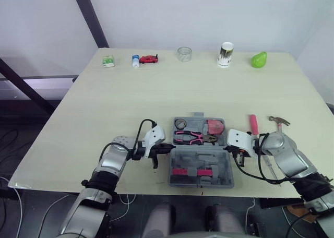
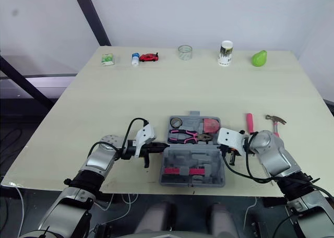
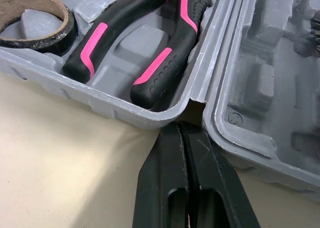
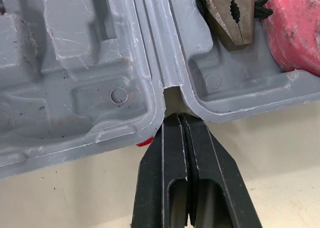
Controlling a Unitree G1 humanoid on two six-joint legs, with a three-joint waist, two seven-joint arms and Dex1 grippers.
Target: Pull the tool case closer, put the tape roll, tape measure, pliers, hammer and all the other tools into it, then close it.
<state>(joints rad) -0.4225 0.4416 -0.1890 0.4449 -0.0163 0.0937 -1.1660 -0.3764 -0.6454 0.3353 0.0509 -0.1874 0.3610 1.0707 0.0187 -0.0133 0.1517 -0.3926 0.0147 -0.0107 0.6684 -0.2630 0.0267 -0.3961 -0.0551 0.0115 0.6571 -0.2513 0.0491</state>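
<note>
1. Grey moulded plastic tool case (image 1: 209, 157) lies open and flat on the pale wooden desk (image 1: 104, 118), close to the near edge, between the two arms.
2. In the far half of the case lie a black ring-shaped tape roll (image 1: 180, 125), pliers with black and pink handles (image 1: 190, 138) and a rounded pink tape measure (image 1: 214, 127), side by side from left to right.
3. The near half holds two small pink strips; I cannot tell what they are.
4. The left tool (image 3: 181, 132) is narrow, with its two black fingers (image 3: 162, 183) pressed flat together and holding nothing. Its tip sits at the notch between the two halves on the left side of the case.
5. The right tool (image 4: 180, 120) is likewise narrow and holding nothing, its tip at the matching notch on the right side.
6. On the desk just right of the case lie a pink handle (image 1: 254, 125) and a metal claw hammer head (image 1: 279, 121), partly hidden by the right arm.
7. Small objects line the far edge, among them a red toy car (image 1: 149, 59) and a clear glass cup (image 1: 183, 54).
</note>
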